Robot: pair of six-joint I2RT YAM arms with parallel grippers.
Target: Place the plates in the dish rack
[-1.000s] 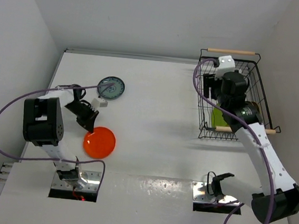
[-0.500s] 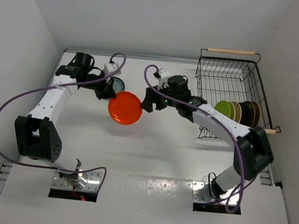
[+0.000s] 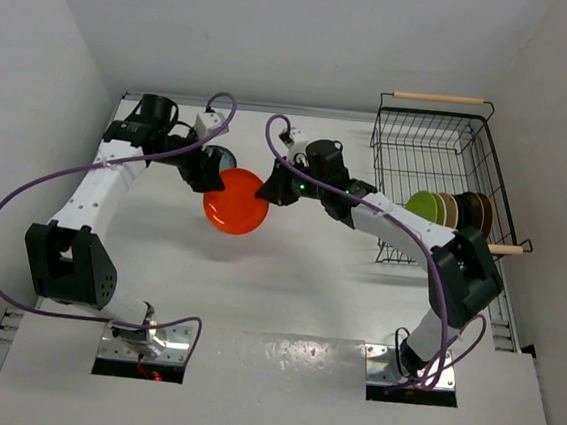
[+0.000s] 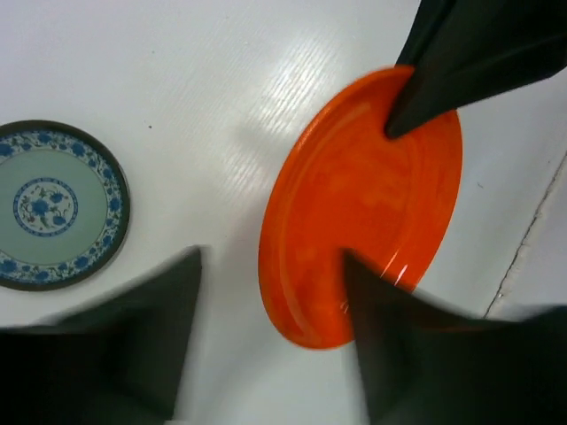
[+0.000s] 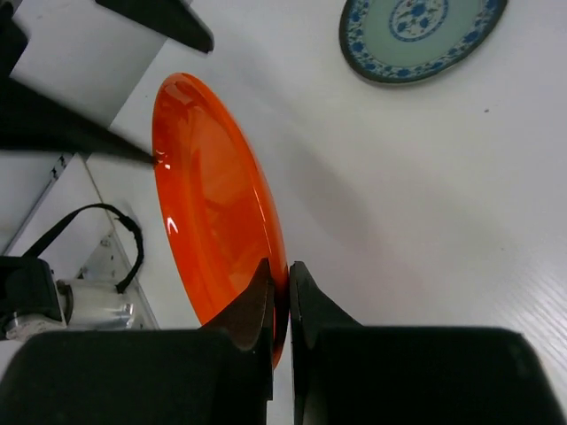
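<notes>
Orange plate [image 3: 234,204] held tilted off the table [image 3: 306,295], mid-left. Right gripper [image 5: 280,270] fingers pinched on its rim. Left gripper [image 4: 270,258] fingers spread wide, the rim between them. Teal plate [image 4: 55,204] lies flat nearby. Rack [image 3: 490,157] at far right holds standing plates [image 3: 449,210].
</notes>
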